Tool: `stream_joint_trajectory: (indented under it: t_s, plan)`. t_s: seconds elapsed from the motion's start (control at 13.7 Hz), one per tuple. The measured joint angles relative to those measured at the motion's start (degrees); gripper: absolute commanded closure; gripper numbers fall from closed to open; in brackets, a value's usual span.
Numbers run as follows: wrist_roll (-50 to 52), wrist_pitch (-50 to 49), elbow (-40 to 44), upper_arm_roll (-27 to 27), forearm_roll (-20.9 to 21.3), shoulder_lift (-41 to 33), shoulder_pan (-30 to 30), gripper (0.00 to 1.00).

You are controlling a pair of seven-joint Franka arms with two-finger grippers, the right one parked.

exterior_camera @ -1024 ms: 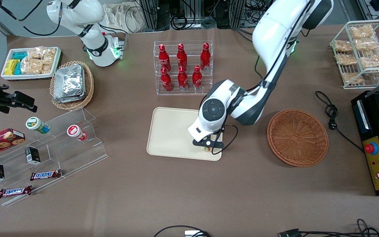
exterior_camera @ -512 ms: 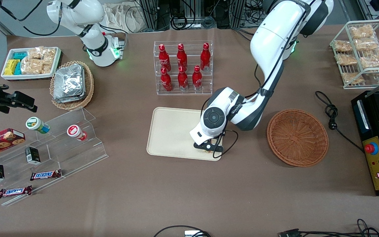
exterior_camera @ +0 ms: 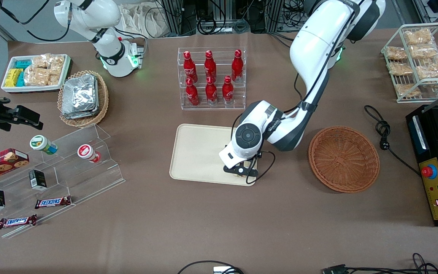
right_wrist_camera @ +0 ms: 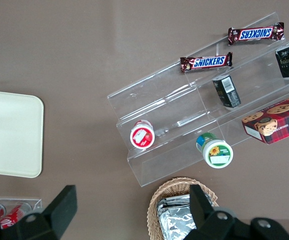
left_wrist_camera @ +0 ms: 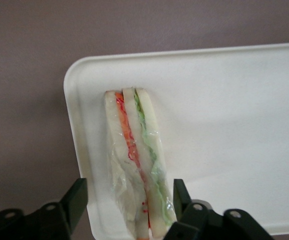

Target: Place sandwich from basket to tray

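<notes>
The brown cloth-covered tabletop (exterior_camera: 211,224) carries a cream rectangular plastic tray (exterior_camera: 198,152), a round orange-brown wicker basket (exterior_camera: 343,158), a clear rack of red bottles (exterior_camera: 211,78), a stepped acrylic display (exterior_camera: 74,167), and seemingly a black control box (exterior_camera: 434,163), with the tool (exterior_camera: 242,172) over the tray.

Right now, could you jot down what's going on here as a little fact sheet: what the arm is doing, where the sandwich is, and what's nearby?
gripper: open, over the tray's corner nearest the front camera, a finger on each side of the sandwich
sandwich: lying on the tray, clear-wrapped, near the rim
tray: cream, on the brown table
basket: no sandwich in it, beside the tray toward the working arm's end
red bottles: in a clear rack, farther from the front camera than the tray
</notes>
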State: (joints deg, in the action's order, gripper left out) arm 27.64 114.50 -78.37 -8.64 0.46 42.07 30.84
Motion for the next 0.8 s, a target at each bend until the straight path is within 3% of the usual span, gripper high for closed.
stream_joint_trajectory:
  t_s: [0.29, 0.66, 0.8]
  plan:
    - [-0.3, -8.5, -2.5, 0.6, 0.2, -7.1, -3.4, 0.0]
    - [-4.9, -8.2, -23.5, 0.8, 0.4, -25.3, -9.5, 0.0]
    - [-7.3, -11.1, -28.2, 1.1, 0.4, -31.9, -14.4, 0.0]
